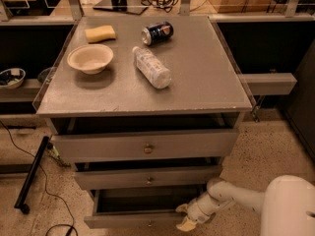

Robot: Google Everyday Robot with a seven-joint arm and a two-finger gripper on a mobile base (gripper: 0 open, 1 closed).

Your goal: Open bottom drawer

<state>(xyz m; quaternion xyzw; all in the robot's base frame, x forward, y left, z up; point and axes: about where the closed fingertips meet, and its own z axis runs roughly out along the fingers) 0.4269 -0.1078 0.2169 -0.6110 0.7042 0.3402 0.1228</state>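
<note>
Cabinet with one grey tabletop (197, 82) and three grey drawer fronts, standing on a speckled floor (280, 146). One white robot arm (236, 196) enters from the lower right, its body cut off by the frame edge. The bottom drawer (128, 221), pulled partly out, lies immediately left of the gripper (187, 217), which sits at the front's right end. The gripper is open. Well above the gripper, on the tabletop: one bottle (151, 67) on its side, one bowl (90, 58), one can (157, 33), one sponge (100, 33). The bottom drawer's knob is hard to make out.
</note>
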